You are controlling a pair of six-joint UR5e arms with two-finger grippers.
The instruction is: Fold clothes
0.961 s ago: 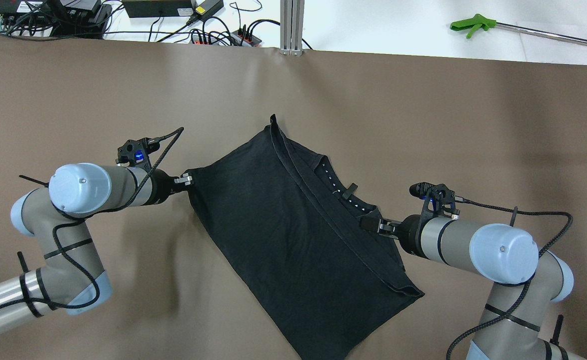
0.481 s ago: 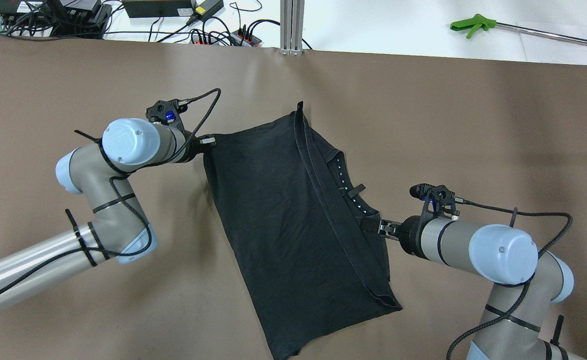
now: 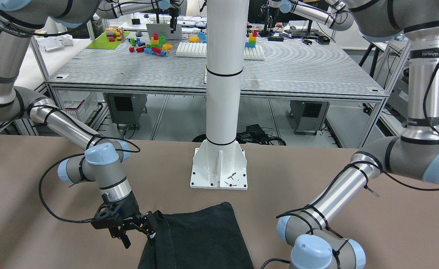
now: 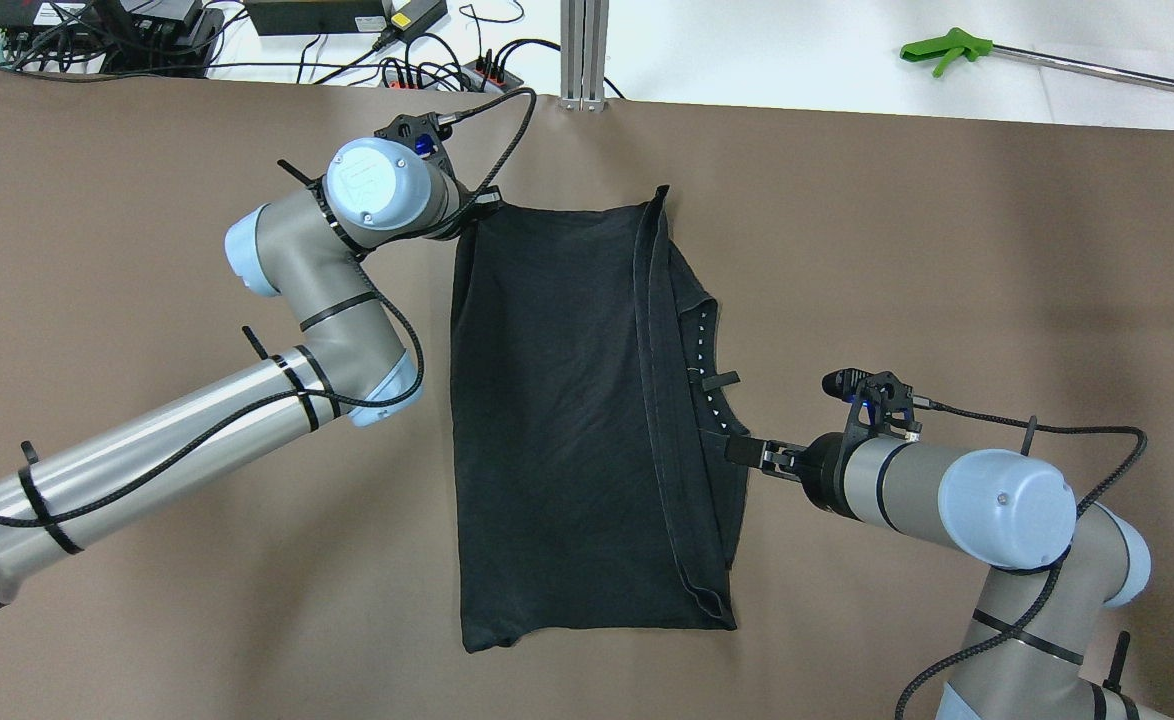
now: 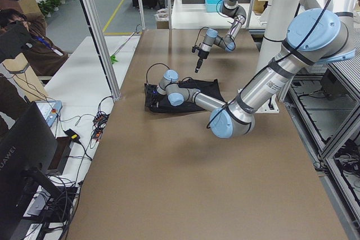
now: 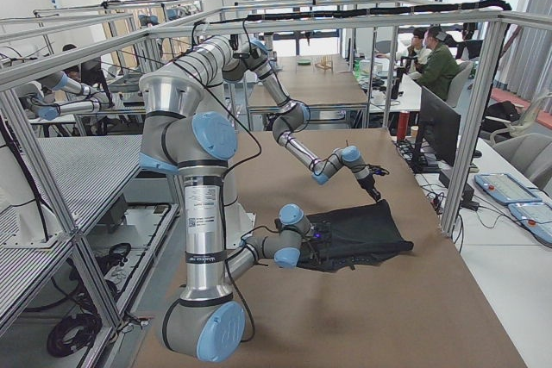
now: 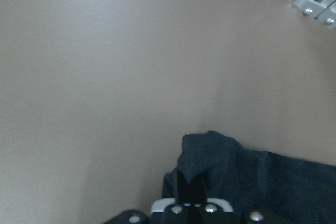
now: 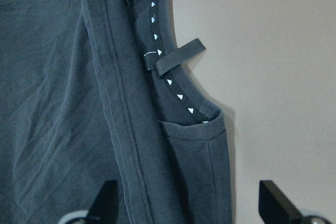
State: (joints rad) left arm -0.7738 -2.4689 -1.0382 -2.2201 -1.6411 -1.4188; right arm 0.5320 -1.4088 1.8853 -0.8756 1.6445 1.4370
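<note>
The black cloth [image 4: 567,430] lies flat on the brown table as a long rectangle, a hemmed edge along its right side, a collar band with white triangles [image 8: 168,82] beside it. My left gripper [image 4: 492,203] is shut on the cloth's far left corner, which bunches at its fingertips [image 7: 191,192]. My right gripper [image 4: 742,452] sits low at the cloth's right edge, below the collar. In the right wrist view its gripper [image 8: 191,200] is open, one finger [image 8: 107,198] over cloth, the other [image 8: 275,200] over bare table. Both gripper [image 3: 148,223] and cloth [image 3: 200,239] show in the front view.
The white pillar base [image 3: 219,168] stands near the cloth's near end. Beyond the table's far edge are an aluminium post [image 4: 584,50], power strips with cables [image 4: 427,70] and a green-handled tool [image 4: 947,47]. Brown table [image 4: 947,250] lies bare on both sides.
My left gripper has carried its cloth corner away from the robot and to the right. The cloth has swung round about the right gripper and now lies square. The right gripper has stayed put.
</note>
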